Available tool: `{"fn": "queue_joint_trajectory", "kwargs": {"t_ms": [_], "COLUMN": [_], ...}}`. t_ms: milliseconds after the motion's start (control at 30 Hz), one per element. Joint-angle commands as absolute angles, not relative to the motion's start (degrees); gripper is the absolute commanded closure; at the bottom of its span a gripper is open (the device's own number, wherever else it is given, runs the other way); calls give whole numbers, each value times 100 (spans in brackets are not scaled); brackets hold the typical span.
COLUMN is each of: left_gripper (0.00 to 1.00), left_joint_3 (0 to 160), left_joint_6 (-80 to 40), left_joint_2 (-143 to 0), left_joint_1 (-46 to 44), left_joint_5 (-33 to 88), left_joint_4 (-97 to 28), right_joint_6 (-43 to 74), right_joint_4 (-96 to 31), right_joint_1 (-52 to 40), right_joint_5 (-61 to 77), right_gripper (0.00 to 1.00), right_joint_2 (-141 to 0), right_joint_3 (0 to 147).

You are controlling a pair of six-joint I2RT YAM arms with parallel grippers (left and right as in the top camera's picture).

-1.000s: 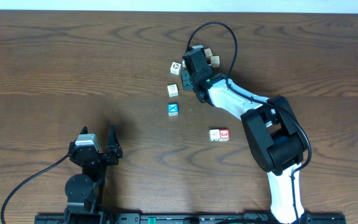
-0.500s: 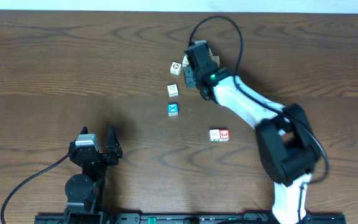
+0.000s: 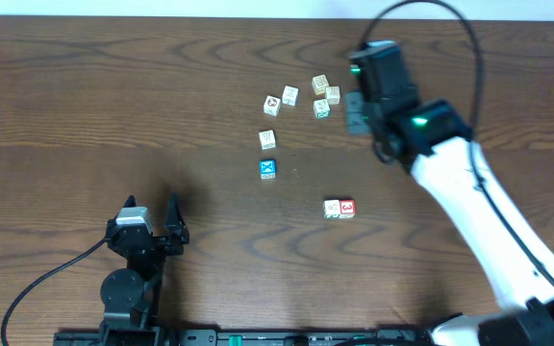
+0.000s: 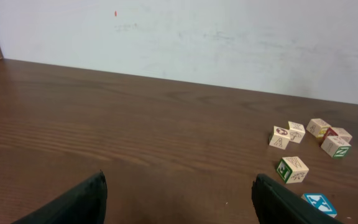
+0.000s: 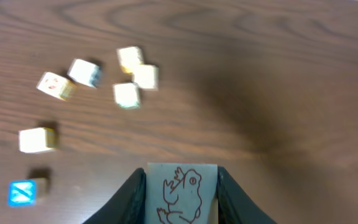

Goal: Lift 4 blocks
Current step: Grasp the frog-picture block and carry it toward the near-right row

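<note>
My right gripper (image 5: 182, 186) is shut on a white block (image 5: 182, 194) with a red frog drawing, held above the table; in the overhead view it (image 3: 358, 111) hangs right of the block cluster. A blue-faced block (image 3: 267, 169) (image 5: 22, 191) (image 4: 319, 202) lies at mid-table. A red-faced block (image 3: 346, 208) sits against a white one (image 3: 332, 209). A white block with a green mark (image 3: 267, 139) (image 4: 292, 168) lies above the blue one. My left gripper (image 3: 152, 208) (image 4: 179, 186) rests open near the front left, nothing between its fingers.
Pale cubes lie at the back: two (image 3: 272, 105) (image 3: 289, 95) to the left and a cluster of three (image 3: 323, 96) (image 5: 134, 76) beside the right gripper. A white wall (image 4: 179, 37) rises behind the table's far edge.
The right arm has swung right and away from the cluster of pale cubes, carrying the frog block. The left arm has not moved.
</note>
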State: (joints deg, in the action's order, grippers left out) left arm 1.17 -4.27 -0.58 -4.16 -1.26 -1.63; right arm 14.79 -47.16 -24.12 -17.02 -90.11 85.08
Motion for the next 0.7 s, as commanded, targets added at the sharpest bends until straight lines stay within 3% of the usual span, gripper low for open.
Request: {"fn": "queue_joint_trajectory", "kwargs": {"t_ms": [0,433,667], "left_gripper": [25,25,25], "left_joint_3": [23,23,23], "left_joint_6": [-432,-434,-432], "left_joint_2": [-23,-23,-23], "left_joint_1": [-384,-384,-384], "left_joint_5": [-281,-281,-281], "left_joint_4": [-403,-403,-403], "right_joint_6": [1485,2224,2768], "right_joint_4": [-5183,-6897,-7004], "right_joint_1": [-2161,-2137,-2147], "right_joint_5": [-1911,-2414,-2416], "right_gripper": [99,99,99], "right_joint_2": [-8318,-6410,-5756], "right_joint_3": [8571,8265,6932]}}
